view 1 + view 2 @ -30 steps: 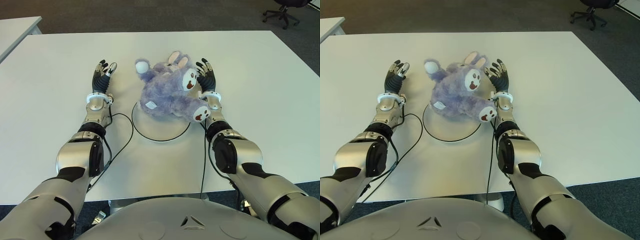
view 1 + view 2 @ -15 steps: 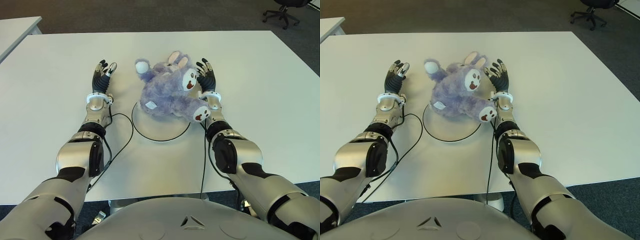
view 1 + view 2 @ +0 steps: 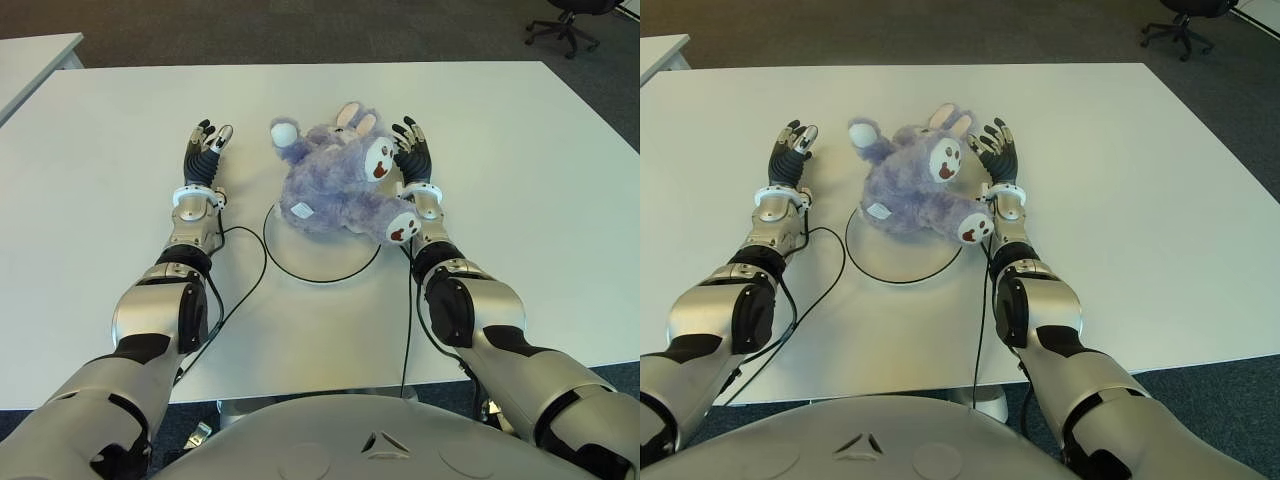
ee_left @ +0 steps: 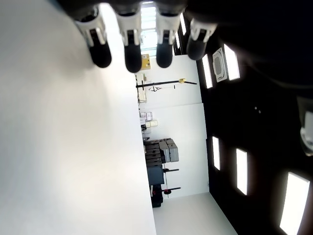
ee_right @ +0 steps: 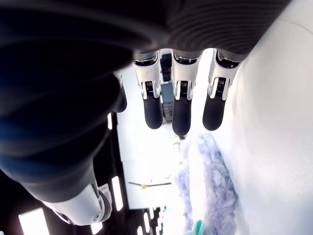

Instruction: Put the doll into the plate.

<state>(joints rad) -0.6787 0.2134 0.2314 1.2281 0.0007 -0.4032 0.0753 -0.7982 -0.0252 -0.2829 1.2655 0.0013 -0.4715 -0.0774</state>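
Observation:
A purple plush bunny doll (image 3: 335,185) with white paws lies on its back, partly over the far rim of the white plate (image 3: 320,256) with a dark edge. Its head and one arm reach beyond the plate onto the table. My right hand (image 3: 412,152) is just right of the doll, fingers spread, close by a foot and holding nothing. My left hand (image 3: 207,150) is open to the left of the doll, a gap between them. The right wrist view shows straight fingers (image 5: 181,105) and purple fur (image 5: 215,196) beyond.
The white table (image 3: 520,180) stretches wide on both sides. Black cables (image 3: 236,285) run from my wrists along the plate's left and right sides toward the table's near edge. An office chair (image 3: 565,25) stands on the floor at the far right.

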